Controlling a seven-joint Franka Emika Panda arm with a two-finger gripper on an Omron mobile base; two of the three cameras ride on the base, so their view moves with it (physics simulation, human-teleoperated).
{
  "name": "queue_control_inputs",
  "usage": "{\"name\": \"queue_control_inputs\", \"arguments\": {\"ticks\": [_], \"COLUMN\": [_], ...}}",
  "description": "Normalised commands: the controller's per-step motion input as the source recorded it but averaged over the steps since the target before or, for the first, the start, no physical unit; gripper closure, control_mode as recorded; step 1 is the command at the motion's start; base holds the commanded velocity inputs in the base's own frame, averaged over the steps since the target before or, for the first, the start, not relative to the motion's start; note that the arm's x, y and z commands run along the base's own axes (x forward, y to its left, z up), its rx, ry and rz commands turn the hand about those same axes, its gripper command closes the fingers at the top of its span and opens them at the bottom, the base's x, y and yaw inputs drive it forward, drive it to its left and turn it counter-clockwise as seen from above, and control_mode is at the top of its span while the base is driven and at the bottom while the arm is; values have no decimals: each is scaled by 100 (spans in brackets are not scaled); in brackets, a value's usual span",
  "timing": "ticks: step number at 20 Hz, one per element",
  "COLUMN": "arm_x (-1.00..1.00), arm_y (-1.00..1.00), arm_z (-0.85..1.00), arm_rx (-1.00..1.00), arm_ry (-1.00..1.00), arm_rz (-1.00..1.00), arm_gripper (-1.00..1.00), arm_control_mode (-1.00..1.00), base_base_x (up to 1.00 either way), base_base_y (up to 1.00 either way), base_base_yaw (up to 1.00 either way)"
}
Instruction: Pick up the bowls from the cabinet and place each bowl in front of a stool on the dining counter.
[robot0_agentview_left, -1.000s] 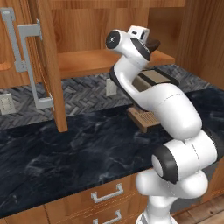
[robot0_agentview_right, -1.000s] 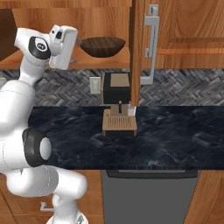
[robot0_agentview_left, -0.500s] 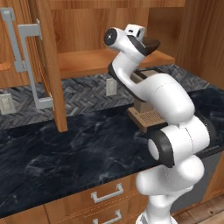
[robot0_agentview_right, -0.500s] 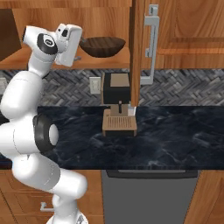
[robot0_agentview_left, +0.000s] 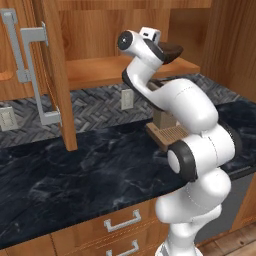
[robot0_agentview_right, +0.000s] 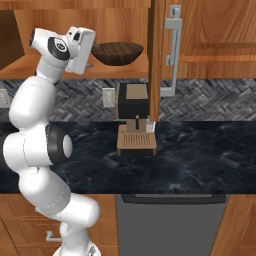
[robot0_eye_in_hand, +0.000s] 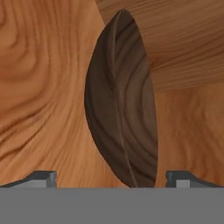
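We find no text, label, brand, number or sign that can be read anywhere in these views.

Two base cameras behind the arm, left and right, share the cabinet shelf and dark bowl. Hand camera sits close, rolled sideways.
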Motion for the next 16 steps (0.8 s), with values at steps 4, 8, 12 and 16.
{"name": "queue_control_inputs", "arguments": {"ticks": [4, 8, 12, 16], "arm_x": [27, 33, 36, 29], "arm_y": [3, 0, 0, 0], "arm_z": [-11, -8, -8, -14], "arm_rx": [0, 0, 0, 0], "arm_ry": [0, 3, 10, 14], "arm_rz": [4, 2, 0, 0], "arm_gripper": [-100, -100, -100, -100], "arm_control_mode": [-100, -100, -100, -100], "base_base_x": [0, 0, 0, 0], "base_base_y": [0, 0, 0, 0], "base_base_yaw": [0, 0, 0, 0]}}
